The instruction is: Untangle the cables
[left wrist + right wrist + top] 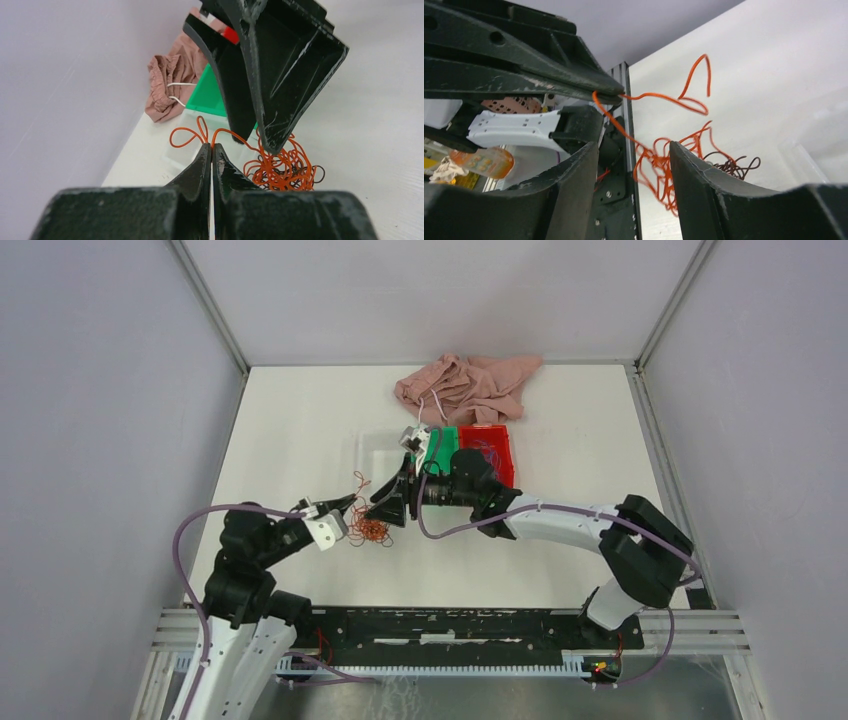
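Note:
The cables point(371, 530) are a small tangle of curly orange strands with a few dark ones, hanging in the air above the white table between the two arms. My left gripper point(349, 506) is shut on one orange strand point(192, 134), which loops up from its tips point(211, 148) and runs down into the tangle point(281, 170). My right gripper point(394, 508) hangs just above the tangle with its jaws open. In the right wrist view, orange strands point(658, 162) pass loosely between its fingers point(631, 152). Dark strands point(735, 165) hang beyond the right finger.
A crumpled pink cloth point(468, 386) lies at the back of the table. A green bin point(441, 450) and a red bin point(491, 453) stand side by side behind the right gripper, with a clear plastic tray point(380, 453) to their left. Grey walls enclose the table.

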